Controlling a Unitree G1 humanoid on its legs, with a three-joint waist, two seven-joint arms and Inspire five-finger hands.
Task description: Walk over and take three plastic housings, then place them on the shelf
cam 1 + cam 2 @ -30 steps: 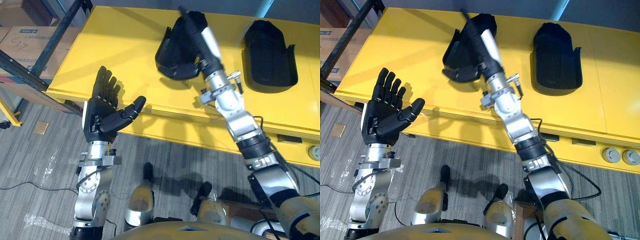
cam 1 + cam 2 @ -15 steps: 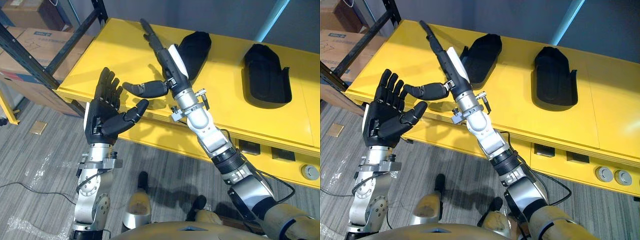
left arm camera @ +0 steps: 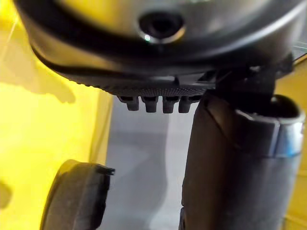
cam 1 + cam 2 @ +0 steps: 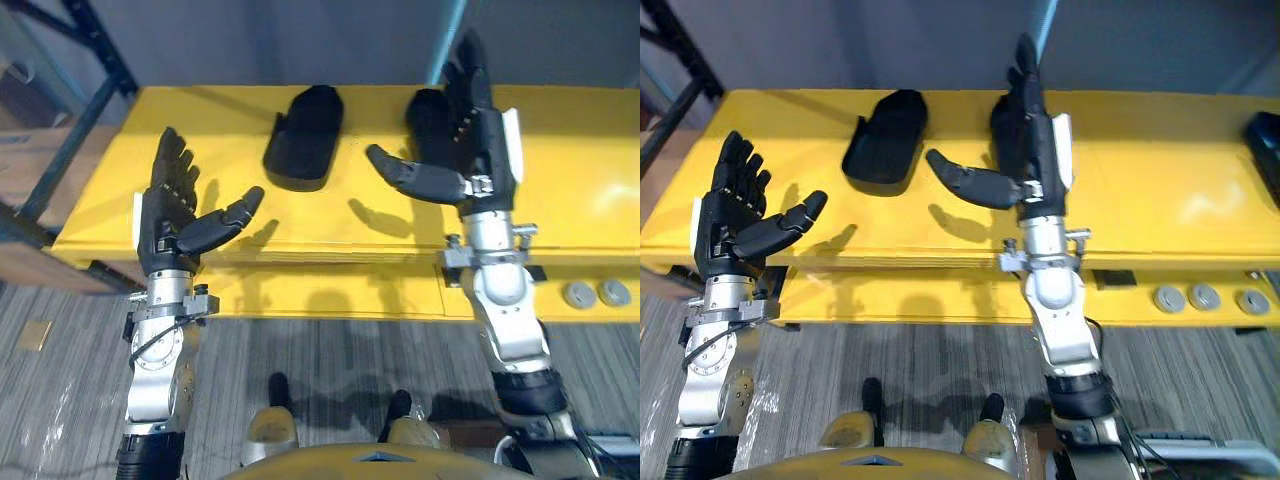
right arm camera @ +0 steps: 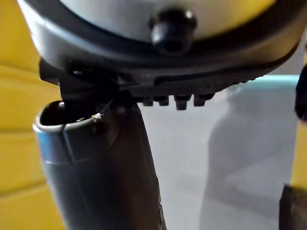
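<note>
Two black plastic housings lie on the yellow table [image 4: 250, 225]. One housing [image 4: 305, 135] is near the middle; I also see it past my left thumb [image 3: 74, 196]. The second housing [image 4: 428, 112] lies partly behind my right hand. A third dark piece [image 4: 1265, 140] shows at the table's far right edge. My left hand [image 4: 170, 205] is raised over the table's front edge with straight fingers and holds nothing. My right hand [image 4: 475, 140] is upright and open too, with its thumb [image 5: 100, 167] spread and nothing in it.
A dark shelf post [image 4: 90, 90] slants at the upper left, with a brown cardboard box [image 4: 25, 180] beside it. Round sockets [image 4: 590, 293] sit in the table's front panel. A grey wall [image 4: 300, 40] rises behind the table, and grey plank floor [image 4: 330, 350] lies below.
The camera has swung, so the table now lies square across the view. My right hand has come off the left housing and pulled back, upright and open. The left hand stays open.
</note>
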